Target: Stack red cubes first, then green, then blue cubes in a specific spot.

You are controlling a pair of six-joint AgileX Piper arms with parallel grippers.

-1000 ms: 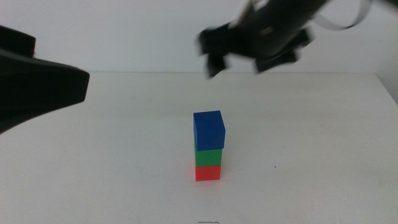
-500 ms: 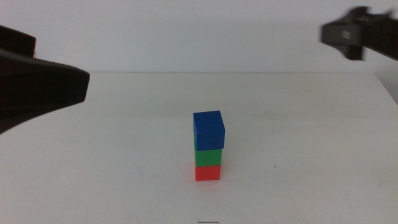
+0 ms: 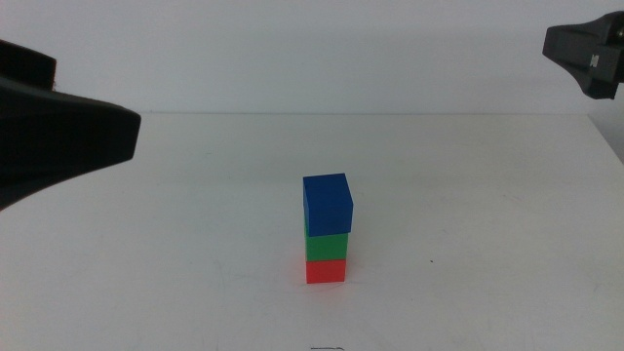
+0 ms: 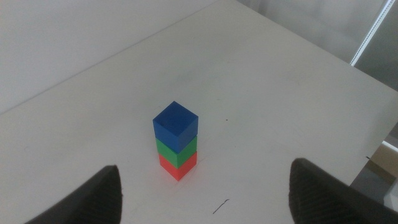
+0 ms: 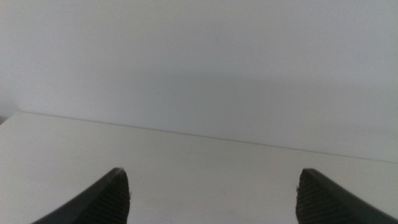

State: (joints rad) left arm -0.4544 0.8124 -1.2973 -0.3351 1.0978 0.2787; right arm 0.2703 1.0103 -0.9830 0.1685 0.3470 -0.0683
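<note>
A stack of three cubes stands on the white table (image 3: 175,263) near the middle. The red cube (image 3: 326,270) is at the bottom, the green cube (image 3: 328,246) on it, the blue cube (image 3: 328,203) on top, slightly turned. The stack also shows in the left wrist view: red (image 4: 177,166), green (image 4: 176,152), blue (image 4: 175,125). My left gripper (image 4: 202,193) is open and empty, held above and away from the stack. My right gripper (image 5: 214,193) is open and empty, raised at the upper right of the middle view (image 3: 585,54), facing the far wall.
The left arm's dark body (image 3: 58,127) fills the left edge of the middle view. The table's far edge (image 3: 390,113) meets a plain wall. The table's corner and a gap beside it (image 4: 379,155) show in the left wrist view.
The right gripper has drawn back from above the stack to the upper right edge of the middle view. The stack and the left arm have not moved.
</note>
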